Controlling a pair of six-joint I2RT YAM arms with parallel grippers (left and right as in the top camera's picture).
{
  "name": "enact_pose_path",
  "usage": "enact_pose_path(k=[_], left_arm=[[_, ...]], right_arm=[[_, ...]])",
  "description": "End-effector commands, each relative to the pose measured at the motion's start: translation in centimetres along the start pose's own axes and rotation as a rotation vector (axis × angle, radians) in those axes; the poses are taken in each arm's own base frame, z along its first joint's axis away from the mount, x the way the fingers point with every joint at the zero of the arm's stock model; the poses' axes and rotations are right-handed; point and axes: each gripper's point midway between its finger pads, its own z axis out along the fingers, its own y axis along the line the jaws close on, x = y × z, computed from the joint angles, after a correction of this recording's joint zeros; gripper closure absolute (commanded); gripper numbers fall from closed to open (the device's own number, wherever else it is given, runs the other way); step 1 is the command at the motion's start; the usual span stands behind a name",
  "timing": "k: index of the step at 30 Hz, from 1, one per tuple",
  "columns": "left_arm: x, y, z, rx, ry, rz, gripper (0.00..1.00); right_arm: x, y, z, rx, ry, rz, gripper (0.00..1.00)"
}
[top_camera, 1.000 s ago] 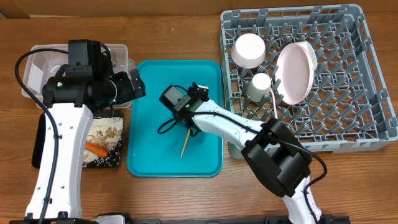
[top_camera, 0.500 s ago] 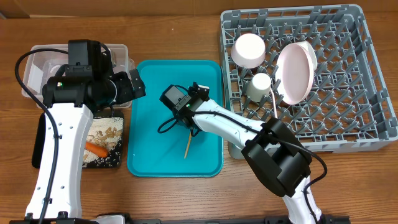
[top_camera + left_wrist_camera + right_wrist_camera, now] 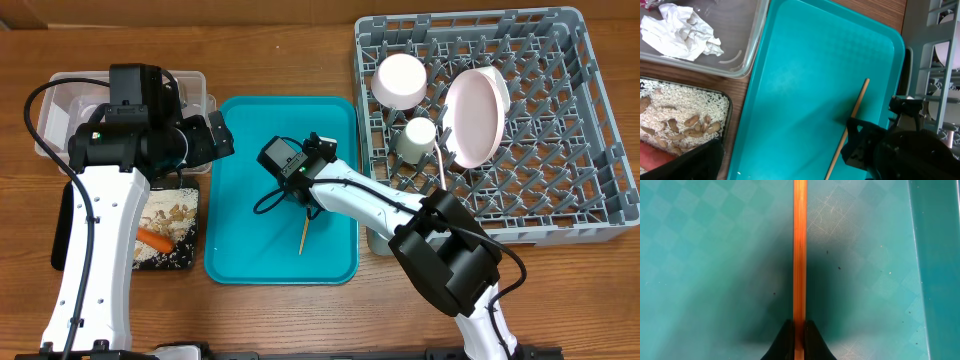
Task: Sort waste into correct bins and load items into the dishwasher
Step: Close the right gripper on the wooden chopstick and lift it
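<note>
Right jaws: closed tight on the chopstick [image 3: 799, 255], the two tips pinching the middle part of it between them.
Chopstick: thin and wooden; it ran straight out ahead of the right jaws, low over the teal tray [image 3: 250, 250]. Whether its far end touched the tray floor could not be told.
Teal tray: directly beneath the right jaws, on the desk [image 3: 300, 40].
Left jaws: spread wide, with nothing seen between them.
Clear tub [image 3: 735, 65]: below the left jaws, just beside the teal tray; one crumpled napkin [image 3: 677, 32] lay inside it.
Black tray [image 3: 726, 100]: below the left jaws, next to the clear tub; it held rice [image 3: 685, 102], nuts [image 3: 690, 121] and a carrot piece [image 3: 155, 239].
Dish rack [image 3: 600, 230]: to the right of the right jaws, well apart from them, beside the teal tray.
Rack contents: plate [image 3: 474, 115] stood on edge among the pegs; bowl [image 3: 400, 80] and cup [image 3: 418, 135] were just beside it; fork [image 3: 440, 168] was leaning near the plate. All were well clear of both sets of jaws.
</note>
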Motion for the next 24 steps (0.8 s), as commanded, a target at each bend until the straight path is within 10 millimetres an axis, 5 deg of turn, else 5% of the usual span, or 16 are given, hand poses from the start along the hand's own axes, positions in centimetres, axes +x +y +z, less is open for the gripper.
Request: enact_pose_path(k=[1,7,24], left_arm=[[-0.7,-0.7,-1.3,0.019,-0.04,0.018,0.0],[-0.7,-0.7,-1.3,0.019,-0.04,0.018,0.0],[-0.7,-0.7,-1.3,0.019,-0.04,0.018,0.0]], right_arm=[[0.9,-0.3,1.0,0.01,0.043,-0.026,0.96],[0.6,0.0,0.5,-0.003,0.039,-0.075,0.96],[-2.8,0.1,-6.6,-0.058,-0.063,-0.275,0.96]])
